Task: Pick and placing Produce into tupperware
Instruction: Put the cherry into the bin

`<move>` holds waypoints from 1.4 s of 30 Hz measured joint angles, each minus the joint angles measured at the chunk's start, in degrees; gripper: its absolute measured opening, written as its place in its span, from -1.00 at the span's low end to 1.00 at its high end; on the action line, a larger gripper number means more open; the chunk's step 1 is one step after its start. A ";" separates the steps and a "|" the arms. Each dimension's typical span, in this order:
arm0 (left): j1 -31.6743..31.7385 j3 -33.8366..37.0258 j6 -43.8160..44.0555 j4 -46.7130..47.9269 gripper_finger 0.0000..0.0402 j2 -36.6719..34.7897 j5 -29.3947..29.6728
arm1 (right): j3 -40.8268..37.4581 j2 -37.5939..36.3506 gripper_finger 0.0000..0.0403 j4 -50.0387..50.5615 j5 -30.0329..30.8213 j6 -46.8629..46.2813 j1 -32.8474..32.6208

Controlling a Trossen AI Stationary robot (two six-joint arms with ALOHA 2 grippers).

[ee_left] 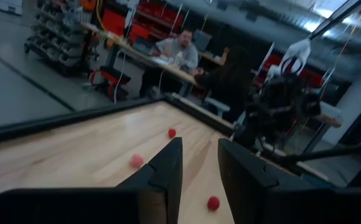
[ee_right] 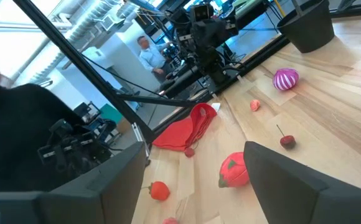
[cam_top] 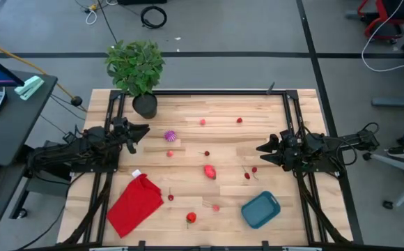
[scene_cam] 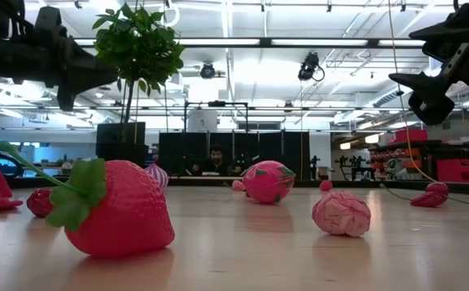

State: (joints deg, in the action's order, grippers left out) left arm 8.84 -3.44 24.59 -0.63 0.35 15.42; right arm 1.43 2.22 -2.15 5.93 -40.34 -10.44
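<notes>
Overhead, the wooden table (cam_top: 223,115) carries scattered produce (cam_top: 210,171), a red cloth (cam_top: 134,206) near its front left and a potted plant (cam_top: 136,73) at its back left corner, while the teal tupperware (cam_top: 260,210) sits empty at front right; the left gripper (cam_top: 143,130) and right gripper (cam_top: 260,148) hover at opposite sides, nothing between them but small fruit. Low down, a strawberry (scene_cam: 117,214) fills the foreground, a ceiling-lit workshop behind. From the wrists, the left fingers (ee_left: 168,168) stand narrowly parted, the right fingers (ee_right: 292,177) wide apart, both empty.
</notes>
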 joint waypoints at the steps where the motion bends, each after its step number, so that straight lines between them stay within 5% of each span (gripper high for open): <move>1: 0.00 0.00 0.18 -0.53 -0.47 -0.03 0.03 | 0.00 -0.01 0.40 0.02 -0.02 0.00 0.01; 18: 0.00 -2.84 -28.79 -26.77 -0.47 0.01 2.49 | 0.02 0.00 0.40 0.00 0.00 0.00 0.00; 25: -0.04 -18.15 -25.96 -7.34 -0.47 6.02 2.58 | 0.00 0.02 0.40 -3.41 3.98 13.21 0.04; 29: -0.04 -29.30 -25.97 3.52 -0.47 15.29 3.87 | 0.00 0.00 0.40 -12.43 11.92 13.45 0.07; 34: 0.00 -41.92 -25.24 7.36 -0.47 25.98 7.08 | 1.63 0.27 0.40 -16.62 10.71 13.11 0.09; 42: -0.07 -57.53 -24.76 8.59 -0.47 36.16 7.05 | 22.83 11.59 0.40 -4.13 9.92 25.10 0.07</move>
State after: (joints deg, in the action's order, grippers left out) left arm 8.78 -60.98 -0.17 7.96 36.51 22.47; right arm 24.26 13.81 -6.29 15.85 -15.23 -10.37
